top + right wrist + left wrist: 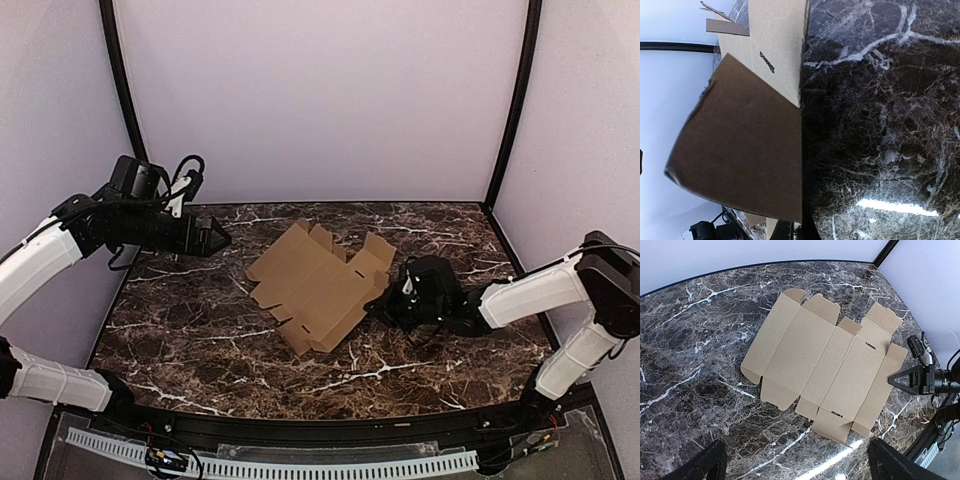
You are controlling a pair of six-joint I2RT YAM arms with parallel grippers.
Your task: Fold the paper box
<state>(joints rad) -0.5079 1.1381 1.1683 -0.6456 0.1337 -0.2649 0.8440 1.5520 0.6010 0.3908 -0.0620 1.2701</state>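
Now my right pincer (385, 298) clenches a side flap of the paper box (315, 285), tipped up off the bench (200, 330) for creasing; my left pincer (221, 238) hangs released, clear.

A: Legend check: is anything legible on my feeds?
B: Nothing I can read. The paper box (820, 365) shows plain brown cardboard, unprinted; the marble table (690, 390) carries only veining. No label, brand or number resolves in my three views.

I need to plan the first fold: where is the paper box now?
Top view: the paper box lies unfolded mid-table, its right edge at the right gripper.
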